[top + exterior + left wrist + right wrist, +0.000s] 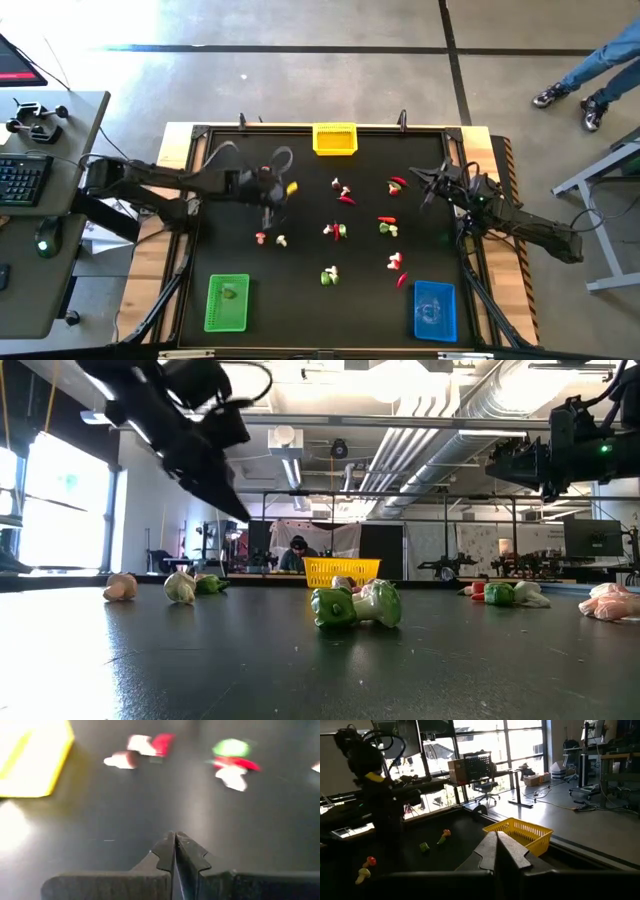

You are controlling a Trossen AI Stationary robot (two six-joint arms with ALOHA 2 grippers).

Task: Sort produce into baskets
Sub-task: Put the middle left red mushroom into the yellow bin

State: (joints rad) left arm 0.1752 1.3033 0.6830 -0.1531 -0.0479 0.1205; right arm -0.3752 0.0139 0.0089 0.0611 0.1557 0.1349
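Note:
Small red, green and whitish produce pieces lie scattered on the black table, among them a pair [343,193] near the middle and a green-and-white pair [355,605]. The yellow basket [335,139] stands at the far edge, the green basket [227,302] at the near left with a green piece [230,292] in it, and the blue basket [434,310] at the near right. My left gripper [175,837] hangs shut and empty above the table's left-middle [280,200], slanting down toward the pieces. My right gripper [496,840] is shut and empty at the right edge [430,185].
The table has a raised frame [200,135] all round. Desks, a keyboard [20,180] and a person's legs [590,85] lie beyond it. Another person [297,555] sits far behind the table in the low view.

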